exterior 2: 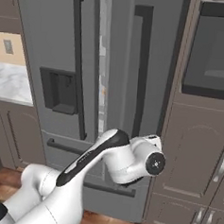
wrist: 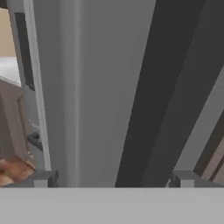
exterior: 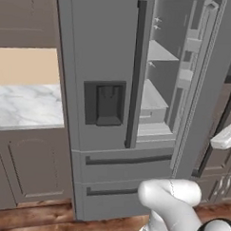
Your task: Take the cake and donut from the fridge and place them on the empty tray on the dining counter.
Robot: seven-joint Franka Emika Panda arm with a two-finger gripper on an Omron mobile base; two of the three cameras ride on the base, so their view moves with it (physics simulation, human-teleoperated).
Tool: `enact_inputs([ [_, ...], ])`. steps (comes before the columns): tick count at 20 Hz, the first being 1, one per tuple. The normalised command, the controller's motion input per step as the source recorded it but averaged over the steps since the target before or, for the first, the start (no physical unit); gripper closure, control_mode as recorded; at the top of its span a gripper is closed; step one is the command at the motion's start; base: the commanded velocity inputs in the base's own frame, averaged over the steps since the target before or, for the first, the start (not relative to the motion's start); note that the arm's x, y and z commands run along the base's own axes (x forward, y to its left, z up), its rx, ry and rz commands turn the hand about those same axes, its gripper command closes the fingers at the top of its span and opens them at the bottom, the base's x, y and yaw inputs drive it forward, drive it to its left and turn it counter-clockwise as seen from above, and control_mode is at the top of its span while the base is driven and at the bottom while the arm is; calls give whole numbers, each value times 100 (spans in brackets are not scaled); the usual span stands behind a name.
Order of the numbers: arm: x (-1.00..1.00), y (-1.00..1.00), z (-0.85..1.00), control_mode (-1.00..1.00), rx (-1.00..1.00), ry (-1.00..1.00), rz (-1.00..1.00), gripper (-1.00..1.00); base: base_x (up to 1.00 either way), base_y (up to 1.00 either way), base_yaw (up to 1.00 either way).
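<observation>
Arm: From my remote seat I see the white arm [exterior 2: 106, 156] rise from the lower left of the right base view, its forearm slanting up to a rounded dark-capped joint low in front of the fridge [exterior 2: 89, 60], with the hand beyond that joint hidden behind it.

Left base view: The arm's elbow [exterior: 173, 196] bulks at the lower right, and a white part of the arm [exterior: 225, 137] shows at the right edge beside the open door [exterior: 209, 93].

Gripper: In the hand view the gripper [wrist: 113, 178] looks closely at a grey door panel; its two finger tips [wrist: 41, 178] stand far apart at the bottom, so I read the jaws as fully spread and holding nothing.

Handle: A long dark vertical handle [wrist: 170, 87] runs slanted across the hand view, passing down between the two tips.

Fridge: The right-hand door stands swung outward; the left door with the dispenser recess [exterior: 104, 103] is closed.

Shelves: Pale shelves [exterior: 158, 52] show inside the opening in the left base view.

Cake and donut: I cannot make out the cake; a tiny orange speck [exterior 2: 104, 91] shows in the door gap in the right base view, too small to name.

Surroundings: A marble wall counter [exterior: 22, 106] sits left of the fridge, brown cabinets [exterior 2: 196, 157] to its right.
</observation>
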Motion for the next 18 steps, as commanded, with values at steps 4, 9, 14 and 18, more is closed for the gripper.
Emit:
enact_inputs([
  [4, -5, -74, 24, -100, 0, 0, -62, -100, 0, 0, 0],
  [9, -8, -53, 26, -100, 0, -4, -58, -100, 0, 0, 0],
  [14, -98, -6, 100, -100, -5, 0, -30, -100, 0, 0, 0],
  [18, -84, 50, 87, -100, -19, 8, -31, -100, 0, 0, 0],
])
